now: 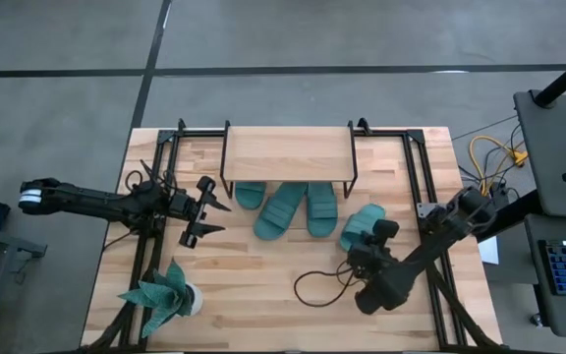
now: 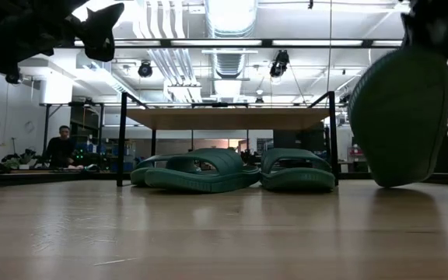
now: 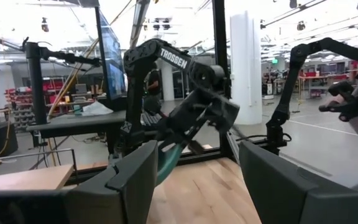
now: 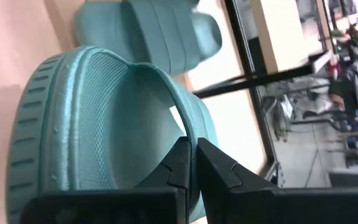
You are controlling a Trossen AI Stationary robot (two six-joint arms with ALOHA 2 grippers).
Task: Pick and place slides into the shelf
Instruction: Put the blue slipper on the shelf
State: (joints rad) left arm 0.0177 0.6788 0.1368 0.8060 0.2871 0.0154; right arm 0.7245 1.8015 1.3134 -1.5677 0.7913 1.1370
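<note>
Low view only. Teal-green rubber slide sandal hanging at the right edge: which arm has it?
Observer: The right gripper, shut on the strap of that teal-green rubber slide sandal.
Operator: Where is it relative to the rack?
Observer: From above, it sits in front of the right end of the low wood-topped wire-leg shelf, not under it.
Operator: Left arm?
Observer: The left gripper is open and empty, off the shelf's left end.
</note>
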